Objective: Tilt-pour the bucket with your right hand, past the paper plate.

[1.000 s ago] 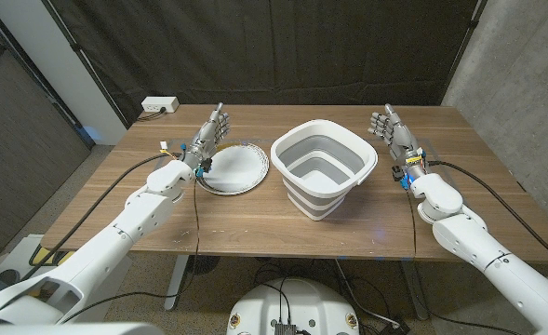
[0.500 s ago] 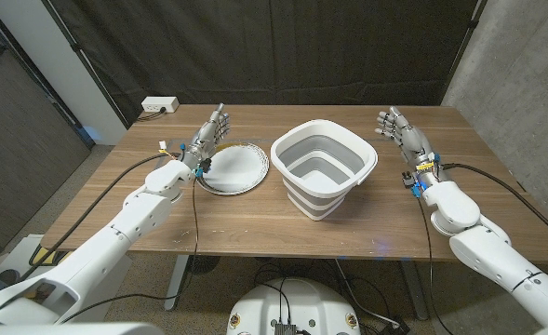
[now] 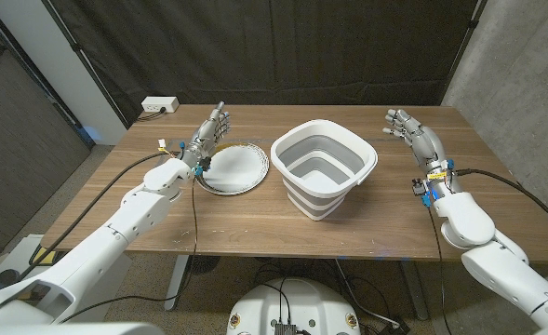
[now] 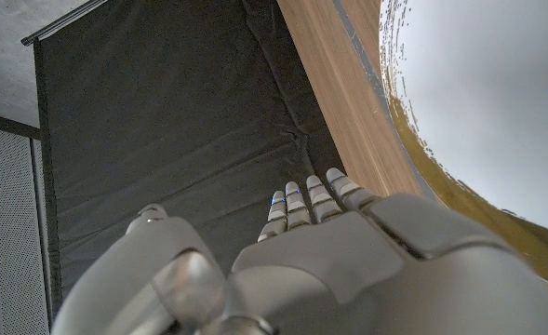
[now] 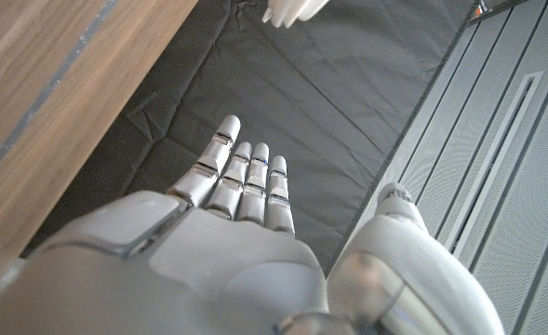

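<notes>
paper plate [image 3: 238, 167]: left rim partly hidden behind left hand [image 3: 208, 135] | plate cut off in left wrist view

The left arm comes in from the bottom left corner of the head view, forearm stretched forward, and its left hand [image 3: 208, 136] stands upright on its edge — fingers straight, close together and pointing up and away from the robot, nothing between them. In the left wrist view the same hand [image 4: 348, 261] shows its palm side, fingers side by side, thumb off to one side.

The right arm enters from the bottom right corner. Its right hand [image 3: 417, 138] is raised, fingers spread a little and slightly curled, holding nothing. In the right wrist view this hand [image 5: 227, 242] shows its fingers extended together, thumb apart from them.
</notes>
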`<state>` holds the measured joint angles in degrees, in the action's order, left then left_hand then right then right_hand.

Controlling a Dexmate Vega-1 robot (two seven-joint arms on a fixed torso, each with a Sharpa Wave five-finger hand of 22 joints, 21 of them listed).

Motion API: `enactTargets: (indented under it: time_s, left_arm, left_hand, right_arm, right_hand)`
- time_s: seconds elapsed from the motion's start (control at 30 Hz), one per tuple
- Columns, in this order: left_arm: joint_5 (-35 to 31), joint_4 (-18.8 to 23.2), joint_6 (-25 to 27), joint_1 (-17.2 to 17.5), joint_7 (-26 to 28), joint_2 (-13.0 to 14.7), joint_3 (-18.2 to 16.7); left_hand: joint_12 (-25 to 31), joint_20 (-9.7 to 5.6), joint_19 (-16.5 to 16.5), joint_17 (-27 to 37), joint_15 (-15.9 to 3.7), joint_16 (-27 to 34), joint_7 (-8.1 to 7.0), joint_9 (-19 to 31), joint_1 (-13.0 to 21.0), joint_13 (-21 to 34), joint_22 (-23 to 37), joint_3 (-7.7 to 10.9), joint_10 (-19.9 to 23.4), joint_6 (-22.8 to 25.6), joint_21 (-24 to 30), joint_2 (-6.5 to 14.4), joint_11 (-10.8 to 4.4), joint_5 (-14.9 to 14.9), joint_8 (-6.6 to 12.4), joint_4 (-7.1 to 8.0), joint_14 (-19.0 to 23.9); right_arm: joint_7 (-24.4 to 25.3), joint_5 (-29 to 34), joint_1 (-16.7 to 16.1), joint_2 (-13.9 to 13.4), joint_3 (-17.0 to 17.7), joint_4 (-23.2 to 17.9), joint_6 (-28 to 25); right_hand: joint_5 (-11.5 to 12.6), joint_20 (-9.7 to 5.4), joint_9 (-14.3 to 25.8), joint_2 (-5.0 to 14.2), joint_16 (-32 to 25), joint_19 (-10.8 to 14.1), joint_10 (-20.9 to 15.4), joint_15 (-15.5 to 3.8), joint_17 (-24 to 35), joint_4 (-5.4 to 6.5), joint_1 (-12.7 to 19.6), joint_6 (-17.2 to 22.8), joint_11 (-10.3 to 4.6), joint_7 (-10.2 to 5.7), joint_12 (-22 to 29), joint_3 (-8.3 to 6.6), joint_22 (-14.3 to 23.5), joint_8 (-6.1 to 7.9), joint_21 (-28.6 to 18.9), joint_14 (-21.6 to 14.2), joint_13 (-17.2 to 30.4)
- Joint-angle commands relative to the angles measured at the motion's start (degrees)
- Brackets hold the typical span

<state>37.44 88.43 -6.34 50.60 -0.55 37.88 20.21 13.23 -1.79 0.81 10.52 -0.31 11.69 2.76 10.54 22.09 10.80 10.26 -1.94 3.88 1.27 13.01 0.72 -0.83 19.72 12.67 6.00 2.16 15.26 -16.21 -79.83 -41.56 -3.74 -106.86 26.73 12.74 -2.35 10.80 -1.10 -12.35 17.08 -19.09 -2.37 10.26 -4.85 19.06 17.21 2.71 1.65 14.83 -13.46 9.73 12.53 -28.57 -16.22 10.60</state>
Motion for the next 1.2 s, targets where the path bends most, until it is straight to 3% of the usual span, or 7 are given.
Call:
enactTargets:
  time_s: [0.03, 0.3, 0.7, 0.87, 1.07, 1.2]
  left_arm:
    - [0.3, 3.4, 2.3, 0.4, 2.1, 0.4, 0.0]
    - [-0.6, 3.7, 2.9, -0.7, 3.7, -1.5, 1.4]
    - [-1.3, 8.0, 5.3, 0.5, 6.5, -0.4, 1.3]
    - [-0.8, 10.3, 6.3, 2.3, 8.3, 0.6, 0.3]
    - [-0.5, 10.7, 6.5, 2.5, 7.8, 1.2, 0.2]
    - [-0.5, 11.3, 6.9, 2.6, 7.8, 1.6, 0.0]
  left_hand:
    - [0.4, -1.41, 0.6, 0.1, -0.02, 0.4, 0.19, 0.1, 0.4, 0.2, 0.3, 0.0, 0.9, 0.7, 0.2, -0.1, -0.1, 0.1, 0.34, -0.33, 0.6]
    - [0.4, -1.33, 0.8, 0.1, 0.02, 0.4, 0.12, 0.1, 0.6, 0.2, 0.3, -0.02, 1.2, 0.9, 0.2, 0.0, -0.19, 0.1, 0.29, -0.4, 1.0]
    - [0.3, -1.26, 0.9, 0.1, 0.08, 0.3, 0.1, 0.2, 0.9, 0.2, 0.3, -0.05, 1.4, 1.1, 0.1, 0.2, -0.3, 0.0, 0.19, -0.48, 1.1]
    - [0.2, -1.23, 0.6, 0.1, 0.13, 0.2, 0.06, 0.2, 1.0, 0.2, 0.3, -0.04, 1.5, 1.2, 0.0, 0.4, -0.15, -0.1, 0.15, -0.51, 1.1]
    - [0.1, -1.26, 0.2, 0.1, 0.12, 0.1, 0.05, 0.2, 1.2, 0.2, 0.3, -0.02, 1.5, 1.4, -0.3, 0.6, -0.44, -0.1, 0.15, -0.55, 0.9]
    - [0.1, -1.26, 0.2, 0.1, 0.07, 0.0, 0.06, 0.2, 1.3, 0.2, 0.3, 0.0, 1.5, 1.6, -0.3, 0.7, -0.43, -0.1, 0.15, -0.58, 0.9]
  right_arm:
    - [2.2, 8.7, -7.9, 1.4, 7.6, -4.9, 1.9]
    - [1.1, 13.8, -11.3, 3.5, 11.6, -6.3, 2.6]
    - [2.0, 30.7, -14.5, 6.5, 16.9, -8.4, 3.0]
    - [4.6, 42.2, -14.8, 7.4, 19.1, -9.6, 4.1]
    - [3.7, 50.0, -14.8, 6.5, 20.8, -11.8, 3.9]
    - [1.8, 53.8, -14.9, 5.3, 22.2, -14.0, 3.7]
  right_hand:
    - [0.0, -3.7, 0.3, 0.22, -0.3, 0.7, -0.4, -0.52, 0.1, -0.63, 1.0, 0.6, -0.38, -0.48, 0.2, -0.3, 0.2, 0.33, 0.3, -0.7, 0.3]
    - [0.2, -4.4, 0.3, 0.24, -0.2, 1.4, -0.6, -1.33, 0.1, -1.12, 1.7, 0.6, -1.04, -1.28, 0.2, -0.49, 0.2, 0.18, 0.6, -1.1, 0.3]
    - [0.9, -5.57, 0.4, -0.22, 0.3, 2.4, -0.9, -2.71, 0.1, -2.31, 3.6, 0.2, -3.05, -2.68, -0.1, -0.81, 0.1, -0.25, 1.2, -1.5, 0.3]
    - [1.6, -6.11, 0.3, -0.46, 0.8, 2.5, -0.7, -3.7, 0.1, -3.05, 4.9, 0.3, -4.39, -3.56, -0.4, -1.12, 0.1, -0.27, 1.9, -1.0, 0.3]
    - [2.0, -6.34, 0.3, -0.35, 1.1, 2.4, -0.1, -3.61, 0.2, -3.38, 5.8, 0.0, -4.71, -3.81, -0.8, -1.42, 0.1, -0.42, 2.4, -0.3, 0.3]
    - [2.5, -6.32, 0.4, -0.19, 1.2, 2.5, -0.7, -3.67, 0.3, -3.63, 6.7, 1.8, -5.45, -5.12, -0.8, -1.77, 0.1, 0.24, 3.0, -0.2, 0.3]
